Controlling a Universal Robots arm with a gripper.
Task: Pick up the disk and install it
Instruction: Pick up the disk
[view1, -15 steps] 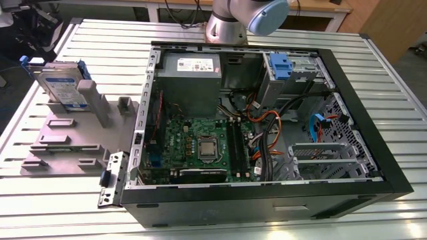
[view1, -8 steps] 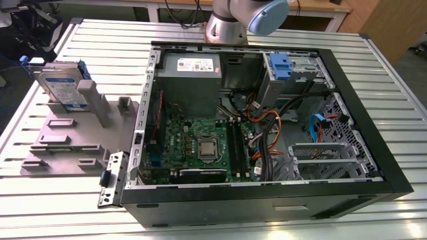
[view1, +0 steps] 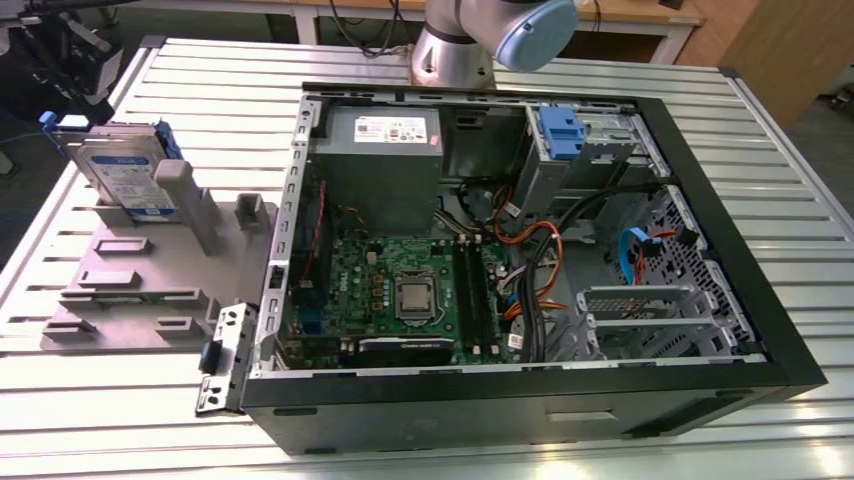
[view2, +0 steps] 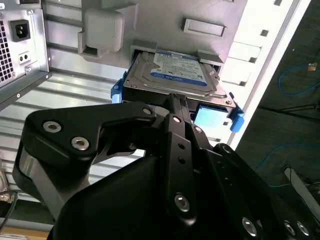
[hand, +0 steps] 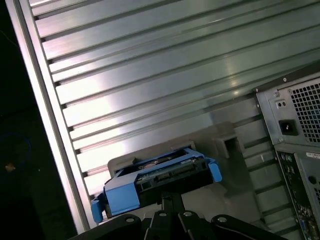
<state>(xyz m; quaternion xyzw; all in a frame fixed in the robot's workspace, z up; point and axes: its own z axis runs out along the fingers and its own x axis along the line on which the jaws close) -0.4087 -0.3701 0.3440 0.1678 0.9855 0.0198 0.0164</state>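
The disk (view1: 123, 170) stands on edge in a slot at the far end of a grey fixture (view1: 147, 270), at the exterior view's left. It is silver with a white-and-blue label and a bright blue carrier. In both wrist views my black gripper (view2: 178, 100) (hand: 170, 197) sits just short of the disk's (view2: 180, 75) (hand: 165, 175) near edge. Its fingers are shut together with nothing between them, and their tips point at the connector end. I cannot tell whether they touch the disk.
An open computer case (view1: 534, 250) lies on the slatted metal table (view1: 200, 80), with a drive bay and a blue clip (view1: 561, 135) at its far right. The case's rear panel (view2: 20, 40) (hand: 295, 130) is close beside the fixture. The arm's base (view1: 454, 40) stands behind the case.
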